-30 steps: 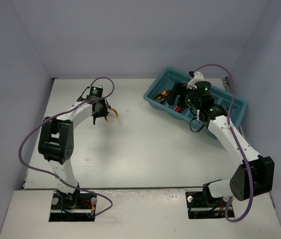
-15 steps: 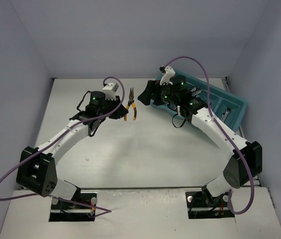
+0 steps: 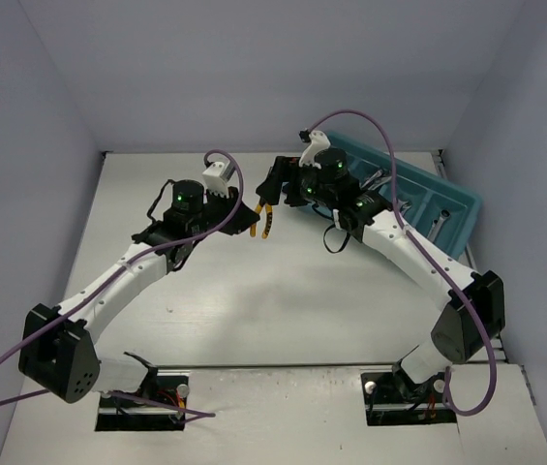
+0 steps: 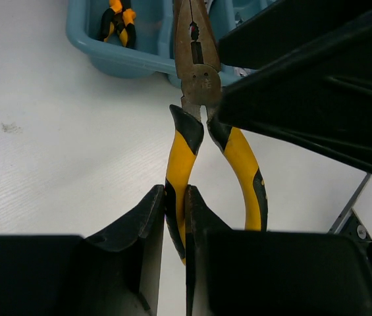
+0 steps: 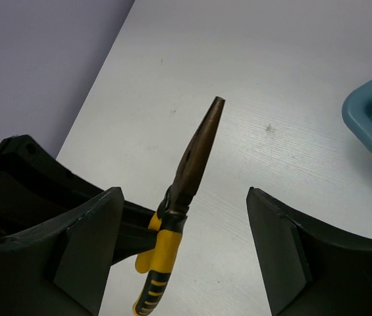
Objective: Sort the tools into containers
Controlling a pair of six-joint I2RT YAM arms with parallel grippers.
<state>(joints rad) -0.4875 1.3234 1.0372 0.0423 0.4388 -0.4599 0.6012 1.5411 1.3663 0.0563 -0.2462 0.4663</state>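
Long-nose pliers point(image 3: 259, 215) with yellow-and-black handles hang above the table's middle, nose pointing away. My left gripper point(image 3: 245, 222) is shut on one handle; in the left wrist view the fingers point(image 4: 147, 212) pinch that handle point(image 4: 180, 164) of the pliers. My right gripper point(image 3: 279, 185) faces it from the tray side and stands open. In the right wrist view the pliers point(image 5: 187, 174) sit between its spread fingers point(image 5: 93, 230) without touching either. The teal tray point(image 3: 452, 199) lies at the back right, partly hidden by the right arm.
Another yellow-handled pair of pliers point(image 4: 118, 23) lies in a near compartment of the tray point(image 4: 100, 56). Silver tools point(image 3: 436, 224) show in a far compartment. The two wrists are very close together. Purple cables loop over both arms. Walls close in the left and right sides.
The left arm has lifted the pliers and moved them a little rightward, over the table's middle. The right arm has swung out of the tray leftward, bringing its open fingers around the pliers.
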